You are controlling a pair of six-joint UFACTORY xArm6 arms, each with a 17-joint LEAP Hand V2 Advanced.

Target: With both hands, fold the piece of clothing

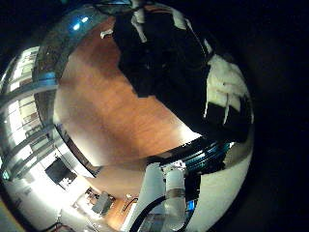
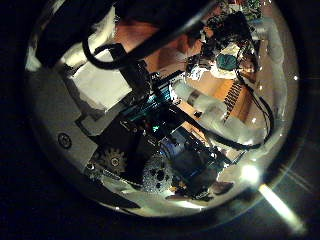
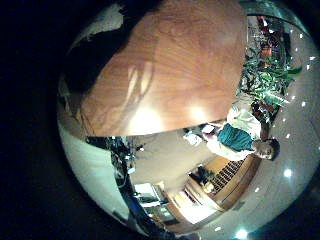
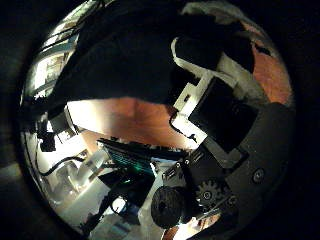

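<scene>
In the left little finger side palm view, the dark garment hangs bunched above the wooden table, and the left hand's fingers curl against its edge. The left thumb side palm view is mostly filled by the left hand itself, with a strip of cloth beside it. Close to the right palm, the garment fills much of the right thumb side palm view, and the right hand's bent fingers close on it. A fold of the garment also shows at the table's side.
Bare wooden tabletop lies below both hands, at some distance from the palms. The table's edge and the room's floor show beyond it.
</scene>
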